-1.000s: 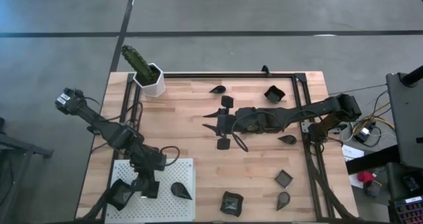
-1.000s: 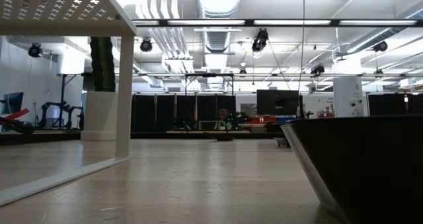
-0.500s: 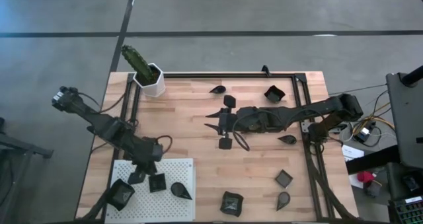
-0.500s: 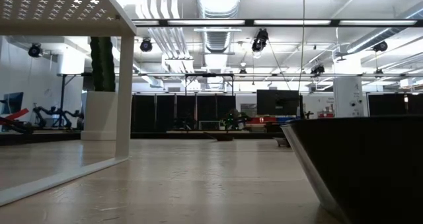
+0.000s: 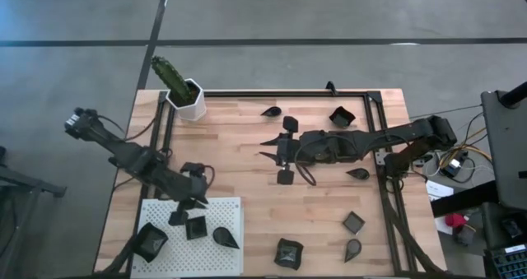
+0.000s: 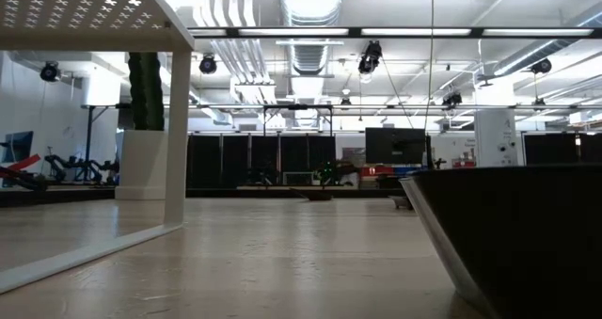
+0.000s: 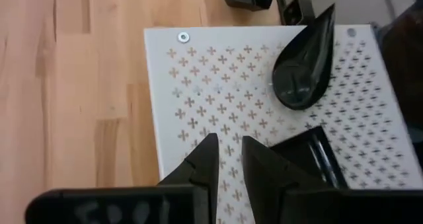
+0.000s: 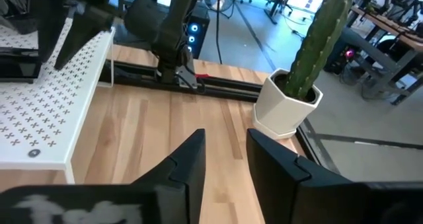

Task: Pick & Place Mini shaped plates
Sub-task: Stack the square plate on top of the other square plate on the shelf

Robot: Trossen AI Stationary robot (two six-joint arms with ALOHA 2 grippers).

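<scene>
High view: our right gripper [image 5: 265, 148], jaws spread and empty, lies nearest the teardrop plate [image 5: 271, 111], just off its near side; left gripper [image 5: 175, 217] hangs narrowly parted, empty.

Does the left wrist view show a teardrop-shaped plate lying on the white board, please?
Yes, a teardrop plate lies on the white perforated board.
</scene>
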